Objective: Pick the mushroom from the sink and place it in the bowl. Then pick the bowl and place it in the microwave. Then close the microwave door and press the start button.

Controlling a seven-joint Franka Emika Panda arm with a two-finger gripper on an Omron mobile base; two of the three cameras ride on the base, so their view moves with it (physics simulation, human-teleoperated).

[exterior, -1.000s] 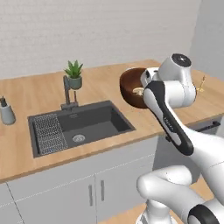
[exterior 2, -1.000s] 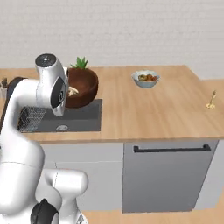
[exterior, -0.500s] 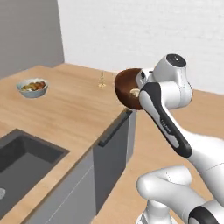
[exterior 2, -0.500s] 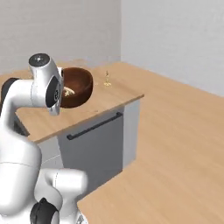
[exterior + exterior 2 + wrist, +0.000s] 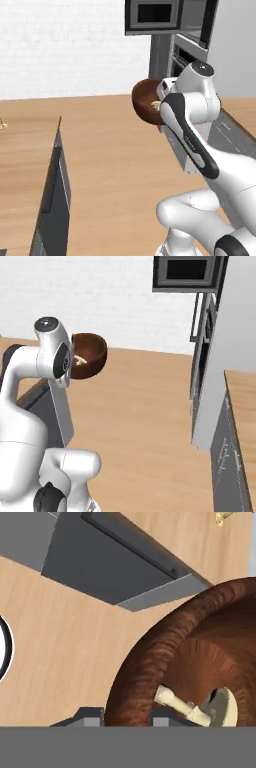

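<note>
We've got light wood floor (image 5: 110, 165) all around, with the robot's white base (image 5: 70, 476) sitting on it.

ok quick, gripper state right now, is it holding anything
Gripper: jaws shut on the rim of the bowl, carried in the air; the mushroom lies inside it.

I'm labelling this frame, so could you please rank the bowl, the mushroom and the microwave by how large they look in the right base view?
1. microwave, though cropped and farther off.
2. bowl, near the camera.
3. mushroom, clearly smallest.
</note>
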